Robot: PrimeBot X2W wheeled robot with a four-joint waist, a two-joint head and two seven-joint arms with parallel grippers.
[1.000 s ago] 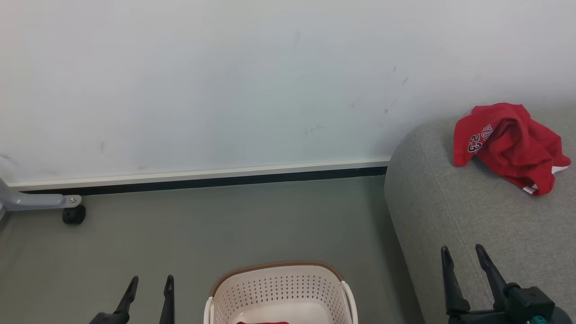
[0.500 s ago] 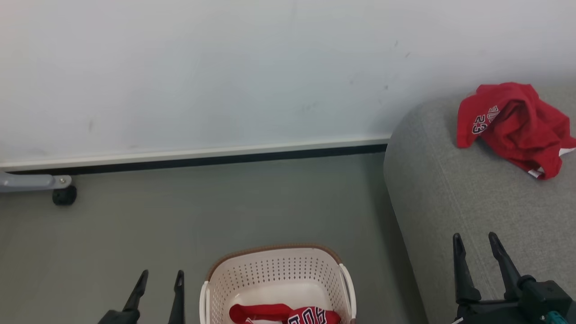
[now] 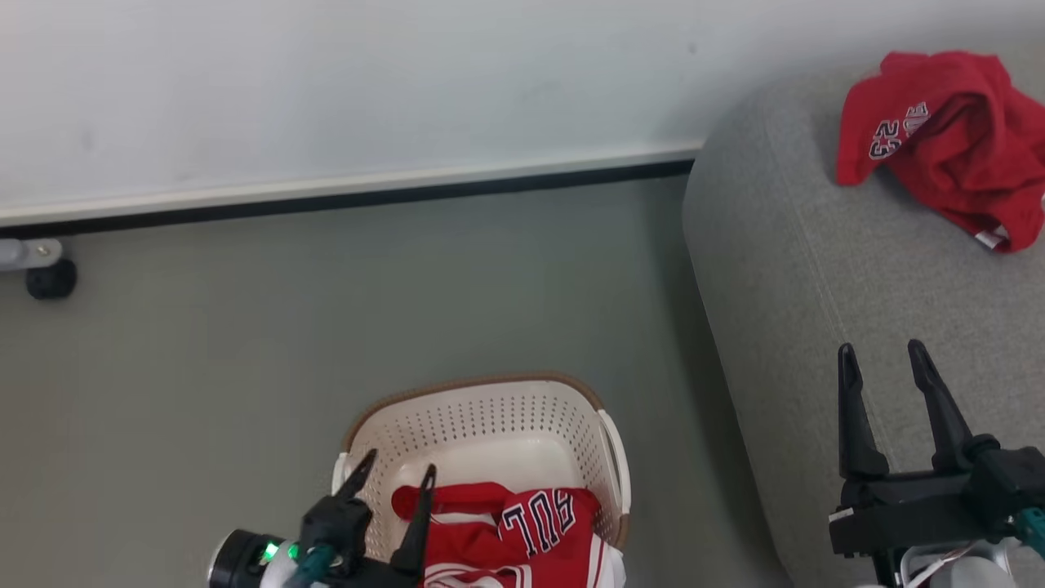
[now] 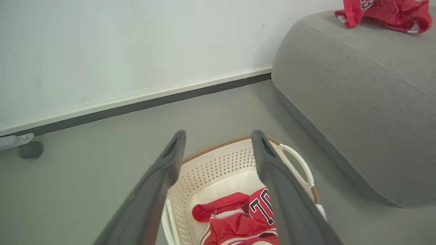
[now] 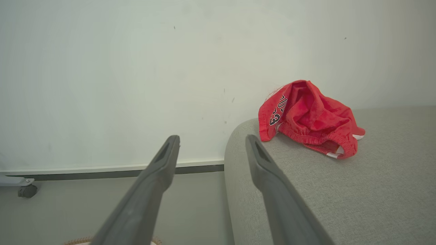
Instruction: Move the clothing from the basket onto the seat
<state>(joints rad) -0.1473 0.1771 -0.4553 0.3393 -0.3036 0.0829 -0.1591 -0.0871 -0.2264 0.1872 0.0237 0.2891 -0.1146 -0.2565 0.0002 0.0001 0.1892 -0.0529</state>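
One red garment (image 3: 951, 139) numbered 23 lies crumpled on the grey seat (image 3: 824, 269) at the right; it also shows in the right wrist view (image 5: 308, 122) and the left wrist view (image 4: 385, 12). The second red garment (image 3: 506, 531) with navy lettering lies in the cream basket (image 3: 482, 408) on the floor, and in the left wrist view (image 4: 235, 217) it lies between my fingers' lines. My left gripper (image 3: 396, 469) is open just above the basket's left rim. My right gripper (image 3: 886, 359) is open over the seat's front, holding nothing.
A white wall with a dark baseboard (image 3: 351, 196) runs behind the grey floor. A grey frame leg on a black caster (image 3: 49, 278) stands at the far left. The seat's rounded end (image 4: 296, 68) stands close to the basket's right side.
The head camera has tilted down, so the basket and its garment show more fully. My left gripper has moved right, from beside the basket to over its left rim.
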